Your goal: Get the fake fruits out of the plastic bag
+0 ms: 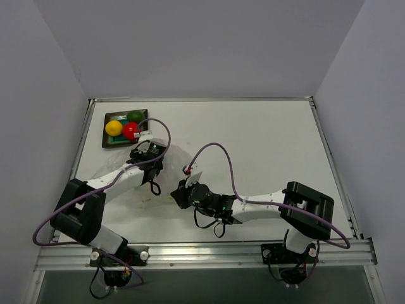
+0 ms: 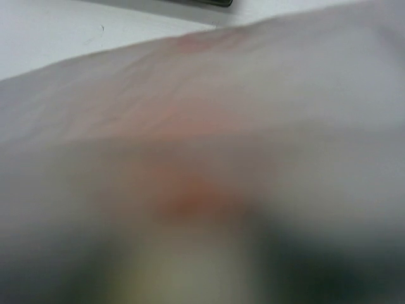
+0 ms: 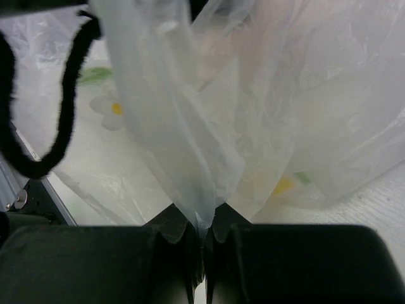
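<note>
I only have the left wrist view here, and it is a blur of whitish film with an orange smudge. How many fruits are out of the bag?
Observer: Three. The yellow fruit, the dark green fruit and the red fruit lie in the tray at the table's far left.
Reviewer: What is the right arm doing?
Observer: The right gripper is shut on a fold of the plastic bag.
Reviewer: And where is my left gripper?
Observer: The left gripper is just beside the tray's near right corner. I cannot tell whether it is open.
</note>
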`<state>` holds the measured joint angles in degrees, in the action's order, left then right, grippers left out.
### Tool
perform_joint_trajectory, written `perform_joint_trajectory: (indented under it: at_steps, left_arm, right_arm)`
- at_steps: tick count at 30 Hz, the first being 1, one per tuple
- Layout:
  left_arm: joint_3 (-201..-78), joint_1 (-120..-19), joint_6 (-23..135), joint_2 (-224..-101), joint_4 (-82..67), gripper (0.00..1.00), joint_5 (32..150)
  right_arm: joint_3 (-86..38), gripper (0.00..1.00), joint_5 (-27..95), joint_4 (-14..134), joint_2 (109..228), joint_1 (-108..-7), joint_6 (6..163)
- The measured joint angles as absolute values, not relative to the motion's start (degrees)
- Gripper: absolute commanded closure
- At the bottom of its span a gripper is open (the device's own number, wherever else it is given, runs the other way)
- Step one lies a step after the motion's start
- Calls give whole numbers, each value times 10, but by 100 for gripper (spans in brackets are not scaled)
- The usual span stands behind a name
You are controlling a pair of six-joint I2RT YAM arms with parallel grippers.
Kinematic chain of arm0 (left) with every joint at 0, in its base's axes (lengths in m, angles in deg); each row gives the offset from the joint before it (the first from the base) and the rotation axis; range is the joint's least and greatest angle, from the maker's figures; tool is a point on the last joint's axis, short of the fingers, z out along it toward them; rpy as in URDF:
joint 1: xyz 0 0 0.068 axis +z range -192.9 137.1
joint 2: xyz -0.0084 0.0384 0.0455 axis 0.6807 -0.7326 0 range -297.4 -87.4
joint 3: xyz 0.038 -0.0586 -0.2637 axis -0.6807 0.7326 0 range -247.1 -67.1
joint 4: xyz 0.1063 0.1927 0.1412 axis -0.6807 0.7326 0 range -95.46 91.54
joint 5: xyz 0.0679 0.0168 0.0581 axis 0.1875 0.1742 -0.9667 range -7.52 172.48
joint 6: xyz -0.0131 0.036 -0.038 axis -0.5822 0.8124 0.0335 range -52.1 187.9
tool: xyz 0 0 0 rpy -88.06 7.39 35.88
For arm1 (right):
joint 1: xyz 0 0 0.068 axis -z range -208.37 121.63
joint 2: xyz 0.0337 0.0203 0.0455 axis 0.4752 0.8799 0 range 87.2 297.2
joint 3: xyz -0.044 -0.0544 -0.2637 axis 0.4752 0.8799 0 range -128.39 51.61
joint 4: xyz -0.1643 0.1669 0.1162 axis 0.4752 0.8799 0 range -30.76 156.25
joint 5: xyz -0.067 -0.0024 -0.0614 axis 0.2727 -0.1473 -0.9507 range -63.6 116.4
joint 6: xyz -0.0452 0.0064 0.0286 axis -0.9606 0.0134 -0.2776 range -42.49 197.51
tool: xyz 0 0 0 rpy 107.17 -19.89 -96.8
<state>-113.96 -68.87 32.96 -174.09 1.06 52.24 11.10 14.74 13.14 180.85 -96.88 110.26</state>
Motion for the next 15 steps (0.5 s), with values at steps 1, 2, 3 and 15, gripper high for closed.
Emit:
perform_joint_trajectory:
  at_steps: [1, 2, 3, 15]
  left_arm:
    - [-1139, -689, 329, -1727, 16, 85, 527]
    - [-1139, -689, 329, -1711, 21, 87, 531]
    - [-1139, -690, 328, -1696, 26, 88, 535]
    - [-1136, -696, 319, -1570, 130, 93, 626]
  right_arm:
    - [111, 100, 148, 132, 1808, -967, 1102]
    - [111, 100, 149, 132, 1808, -966, 1102]
    - [111, 100, 149, 132, 1808, -965, 1102]
    - [96, 100, 154, 150, 1808, -926, 1094]
